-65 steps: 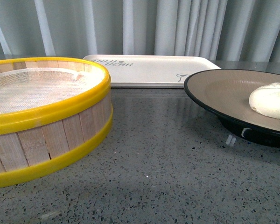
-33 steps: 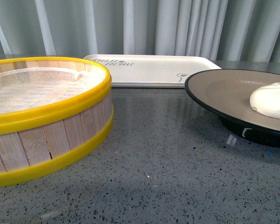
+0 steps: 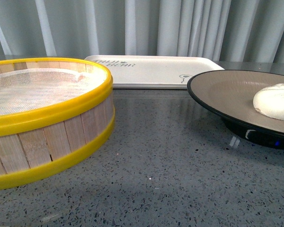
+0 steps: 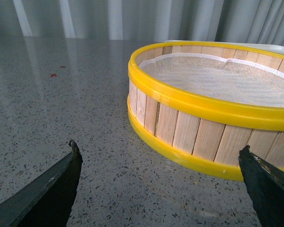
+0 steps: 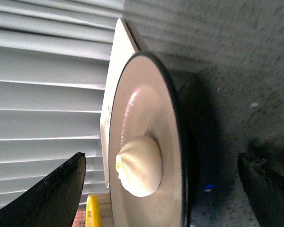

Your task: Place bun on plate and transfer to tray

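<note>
The white bun (image 3: 274, 100) lies on the tan plate (image 3: 222, 90) with a black rim, at the right of the front view. Behind it, the white tray (image 3: 151, 71) lies flat by the curtain. No arm shows in the front view. In the right wrist view my right gripper (image 5: 161, 157) is open, its fingers wide apart on either side of the plate (image 5: 142, 104) and the bun (image 5: 139, 165), touching neither. The tray's edge (image 5: 114, 61) shows beyond the plate. My left gripper (image 4: 159, 145) is open and holds nothing, low over the counter beside the steamer basket.
A yellow-rimmed wooden steamer basket (image 3: 42, 118) with a white cloth liner fills the left side, also seen in the left wrist view (image 4: 213, 104). Grey speckled counter (image 3: 170, 165) lies between the basket and the plate. A pleated curtain (image 3: 180, 23) closes the back.
A small blue glint now shows on the plate's black foot. Nothing else has visibly moved.
</note>
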